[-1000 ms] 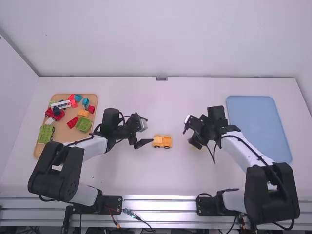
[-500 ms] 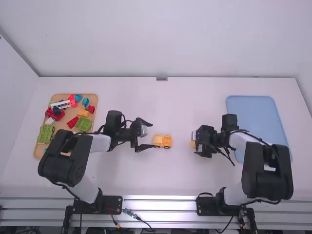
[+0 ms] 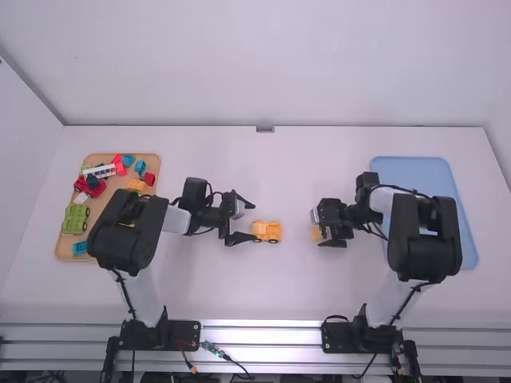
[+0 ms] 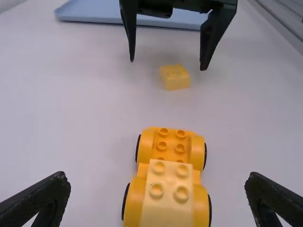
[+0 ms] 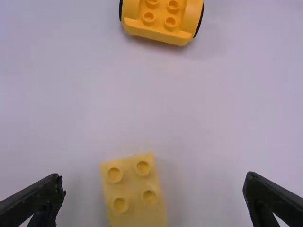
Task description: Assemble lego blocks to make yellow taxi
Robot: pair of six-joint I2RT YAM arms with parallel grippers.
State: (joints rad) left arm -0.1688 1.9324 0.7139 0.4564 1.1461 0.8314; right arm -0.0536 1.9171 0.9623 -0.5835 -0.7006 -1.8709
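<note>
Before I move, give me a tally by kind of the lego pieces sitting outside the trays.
Wheeled base: 1
Yellow blocks: 2 (top block on the base, loose block apart from it)
Total: 3

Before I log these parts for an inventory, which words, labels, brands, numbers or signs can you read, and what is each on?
No text can be read.
White block on the wooden tray: dark marks, too small to read.
Yellow wheeled base: none legible.
Loose yellow block: none legible.
</note>
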